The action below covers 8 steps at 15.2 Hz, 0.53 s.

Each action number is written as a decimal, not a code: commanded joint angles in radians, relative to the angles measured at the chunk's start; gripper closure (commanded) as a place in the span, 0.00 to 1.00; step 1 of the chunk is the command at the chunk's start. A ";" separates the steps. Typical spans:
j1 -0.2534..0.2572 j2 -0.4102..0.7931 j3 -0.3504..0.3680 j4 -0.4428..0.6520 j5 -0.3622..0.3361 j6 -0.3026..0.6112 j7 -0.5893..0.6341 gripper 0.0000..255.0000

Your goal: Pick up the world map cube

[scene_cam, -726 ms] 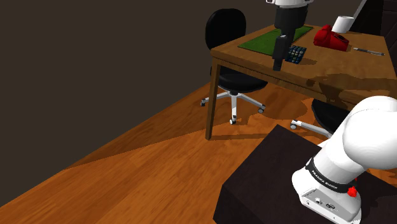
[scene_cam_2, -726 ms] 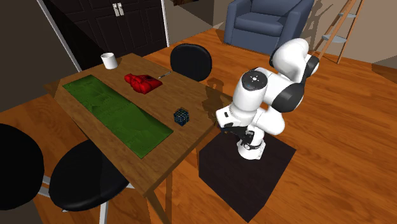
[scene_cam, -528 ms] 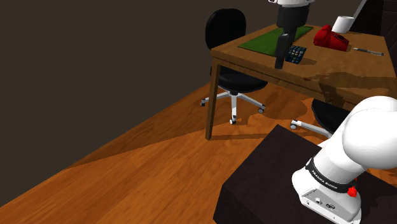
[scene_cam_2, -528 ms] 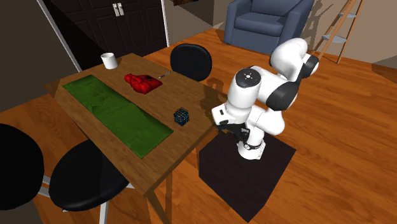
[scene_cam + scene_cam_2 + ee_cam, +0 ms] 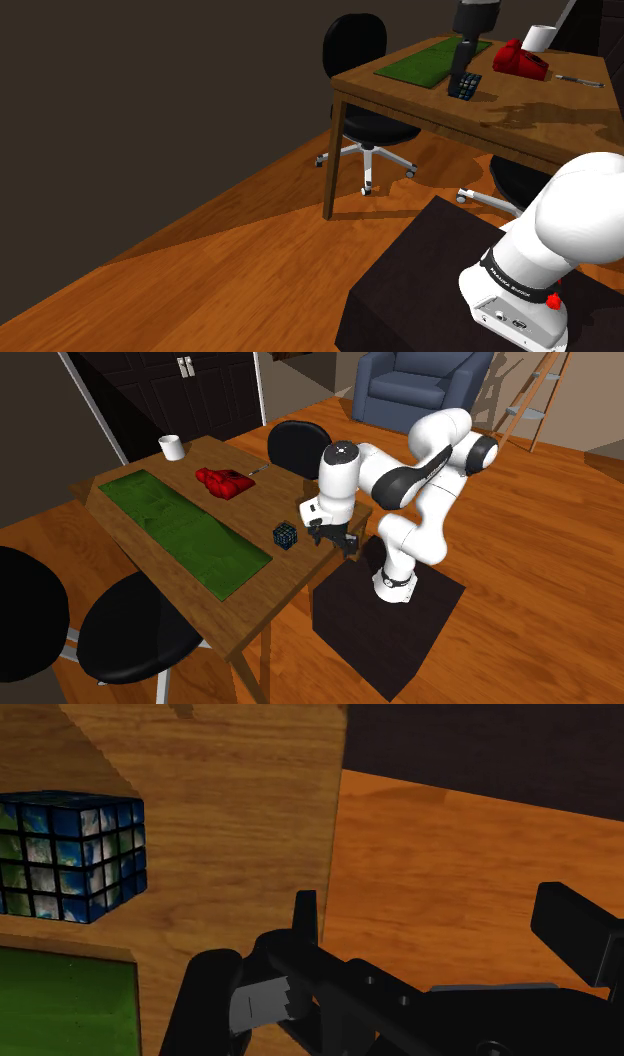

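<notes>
World map cube (image 5: pixel 286 535) on the wooden table (image 5: pixel 270 502), close to the table's edge and just off the corner of the green mat (image 5: pixel 185 527) (blue seas and green land across its tiles in the wrist view). Tool (image 5: pixel 330 540) beside the cube, over the table's edge, not touching it. Fingers spread well apart, clasping nothing. Farther along the table: a red object (image 5: pixel 224 482) and a white cup (image 5: pixel 171 447). Black office chair (image 5: pixel 300 447) behind the table, blue armchair (image 5: pixel 420 387) beyond.
</notes>
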 commanded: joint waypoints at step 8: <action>-0.033 0.169 -0.227 0.154 -0.058 0.073 -0.253 0.00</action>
